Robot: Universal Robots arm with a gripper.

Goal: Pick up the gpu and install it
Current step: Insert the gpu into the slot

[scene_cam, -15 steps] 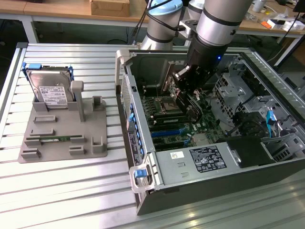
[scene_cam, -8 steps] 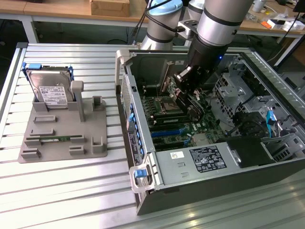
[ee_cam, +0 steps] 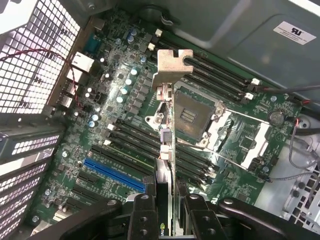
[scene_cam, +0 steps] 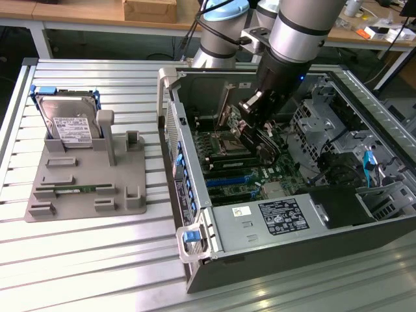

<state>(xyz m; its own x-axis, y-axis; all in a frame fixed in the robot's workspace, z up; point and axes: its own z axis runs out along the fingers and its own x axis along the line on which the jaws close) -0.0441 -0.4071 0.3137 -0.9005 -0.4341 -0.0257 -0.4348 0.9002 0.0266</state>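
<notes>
The gpu [scene_cam: 268,144], a slim dark card, hangs tilted inside the open computer case [scene_cam: 195,149], a little above the motherboard [scene_cam: 260,177]. My gripper [scene_cam: 252,118] is shut on it. In the wrist view the gpu [ee_cam: 167,142] runs edge-on away from my gripper [ee_cam: 167,202], between the two black fingers [ee_cam: 145,212], and ends in its silver bracket [ee_cam: 172,62]. It hangs over the area beside the CPU socket [ee_cam: 192,117]. The blue expansion slot [ee_cam: 115,175] lies off to one side of the card, with nothing in it.
On the exterior view's left, a grey holder [scene_cam: 84,175] carries the silver hard drive [scene_cam: 68,127] and a green memory stick [scene_cam: 75,189]. The case holds a power supply [scene_cam: 283,218], a drive cage [scene_cam: 318,120] and loose cables [scene_cam: 370,166]. Memory slots [ee_cam: 220,75] flank the socket.
</notes>
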